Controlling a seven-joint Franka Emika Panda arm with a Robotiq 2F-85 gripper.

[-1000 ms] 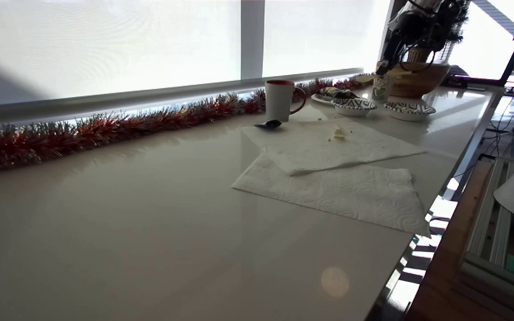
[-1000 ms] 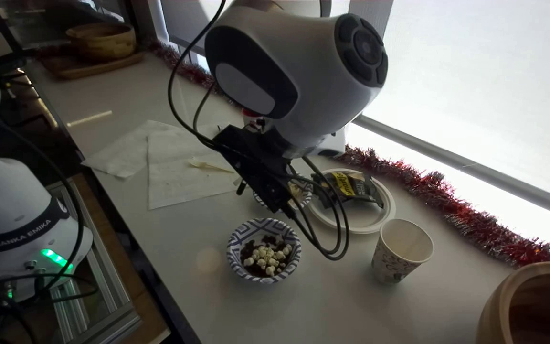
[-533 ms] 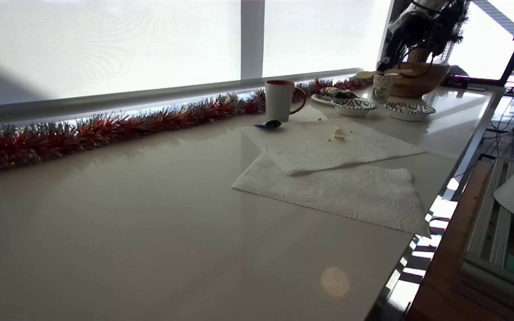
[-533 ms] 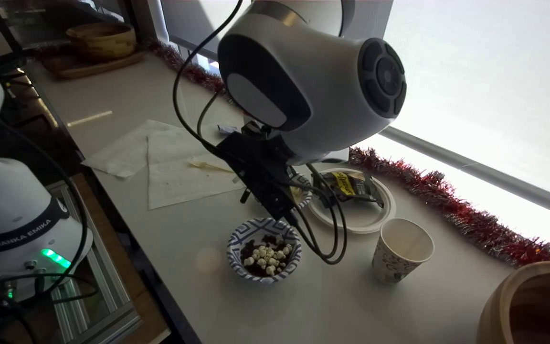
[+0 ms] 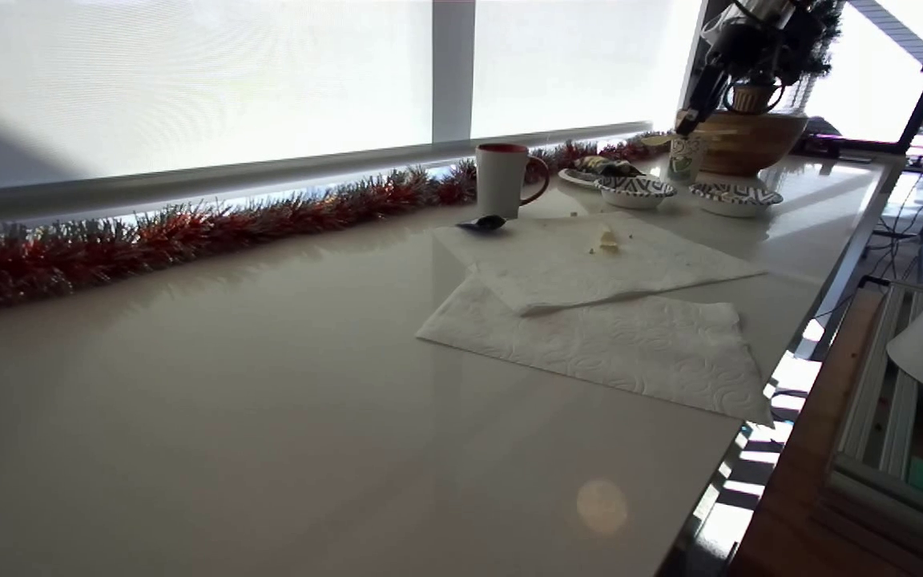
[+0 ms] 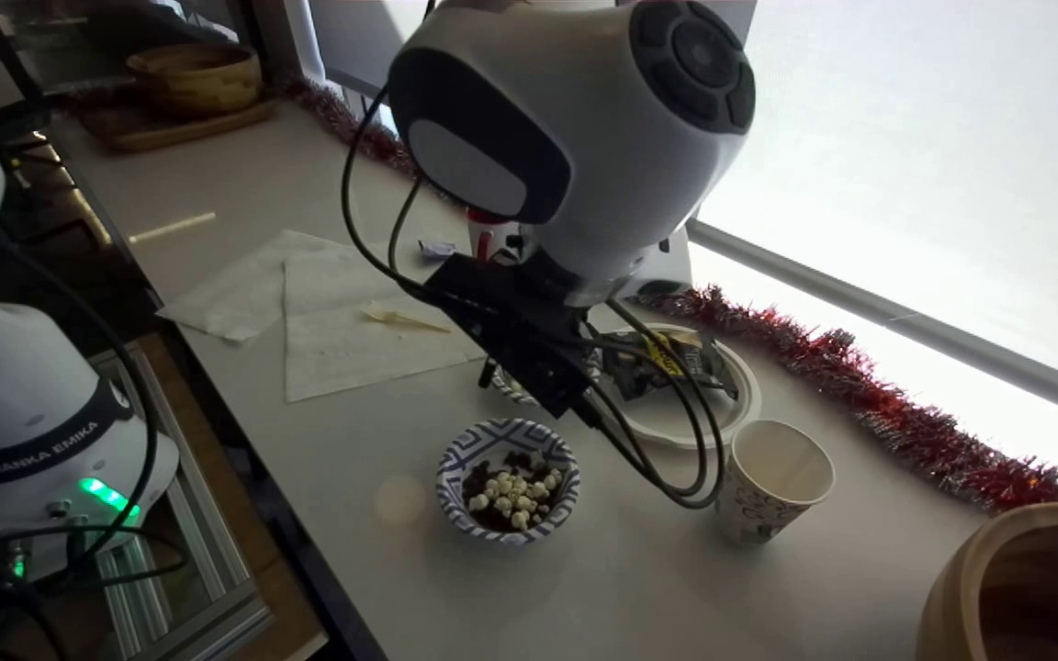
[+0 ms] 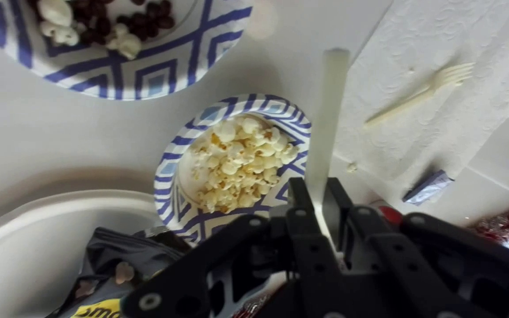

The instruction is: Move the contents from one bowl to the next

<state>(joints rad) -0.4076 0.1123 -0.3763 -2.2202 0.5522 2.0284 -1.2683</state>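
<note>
At upper left of the wrist view sits a blue-patterned bowl [image 7: 157, 84] holding popcorn [image 7: 62, 35] and dark bean-like pieces [image 7: 146, 23]; at lower left, a white plate [image 7: 20, 265] carries a black bag [image 7: 126, 249]. Mid-frame is the popcorn bowl [image 7: 169, 155], its heap [image 7: 237, 165] plainly in sight — whereas in an exterior view the arm [image 6: 621, 147] and gripper [image 7: 317, 184] mask much of it. At right a pale fork [image 7: 419, 96] lies on a paper towel [image 7: 413, 141]. Only the exterior views take in the paper cup [image 6: 772, 482].

In that exterior view the arm hangs from top centre, white and bulky, the black gripper slung at a tilt beneath. The gripper is closed on a pale utensil [image 7: 332, 106] that points to the top of the wrist view — its other end is too small in the exterior views to make out for certain.

Just left of the fingertips [image 7: 299, 194] lies the popcorn bowl, its right rim close beside the utensil and its lower edge partly covered by the gripper; the blue-patterned bowl stands farther off, toward the upper left.
</note>
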